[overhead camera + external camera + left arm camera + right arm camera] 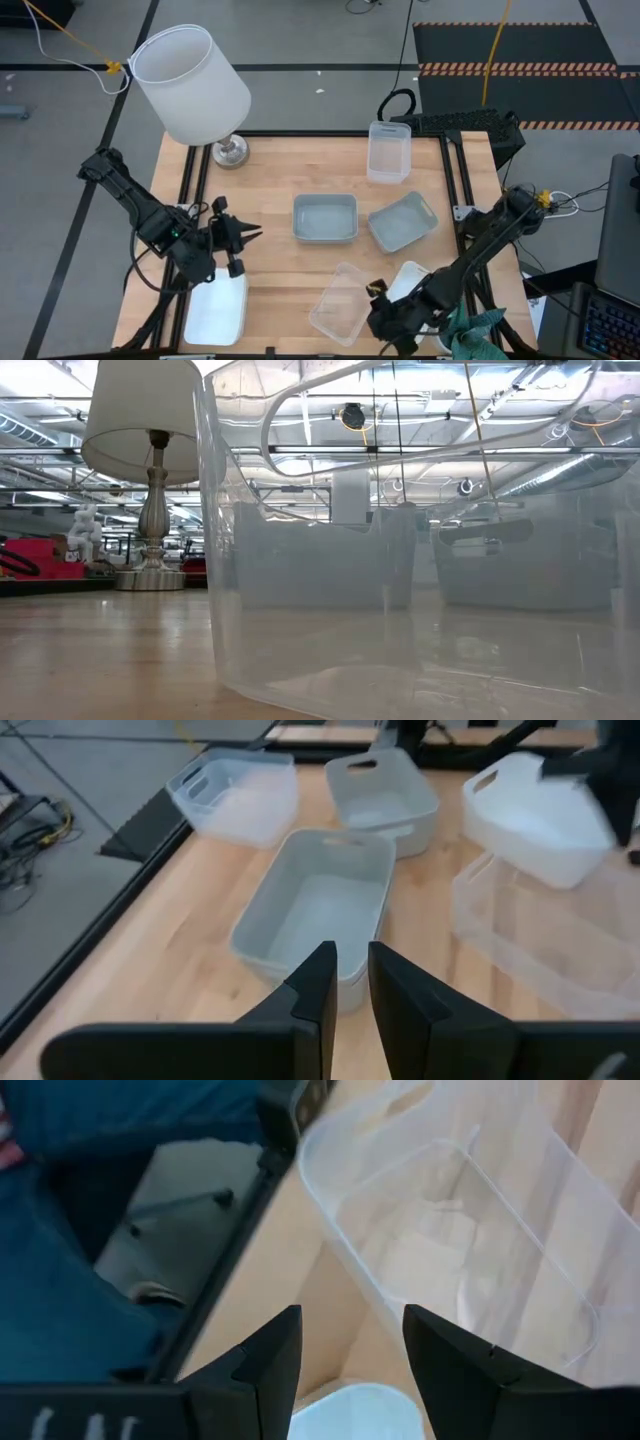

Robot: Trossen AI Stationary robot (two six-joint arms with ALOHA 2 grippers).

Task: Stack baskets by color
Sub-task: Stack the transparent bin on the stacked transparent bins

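High view, baskets: six lie apart on the table (270, 180). Clear basket (389, 152) at upper right of the frame; grey-blue basket (325, 218) at centre; second grey-blue basket (402, 221) just right of it, turned at an angle; second clear basket (340, 303) at lower centre; white basket (412, 281) just right of that, partly under the right arm; second white basket at lower left, beneath the left arm.
High view, other: lamp (192, 85) with white shade at upper left.
Low view: a clear basket wall (300, 560) fills most of the frame, with two greyish baskets seen through it; lamp base stands at left. Neither tool shows here.
Left wrist view: centre grey-blue basket (318, 910) seen from inside; it is empty, as is the angled one (382, 798).
Right wrist view: clear basket (470, 1230) ahead, empty.
Left tool (252, 235): fingers nearly together, a narrow slit, holding nothing, left of the centre basket.
Right tool (376, 290): fingers moderately apart, nothing between them, at the lower clear basket's right edge.
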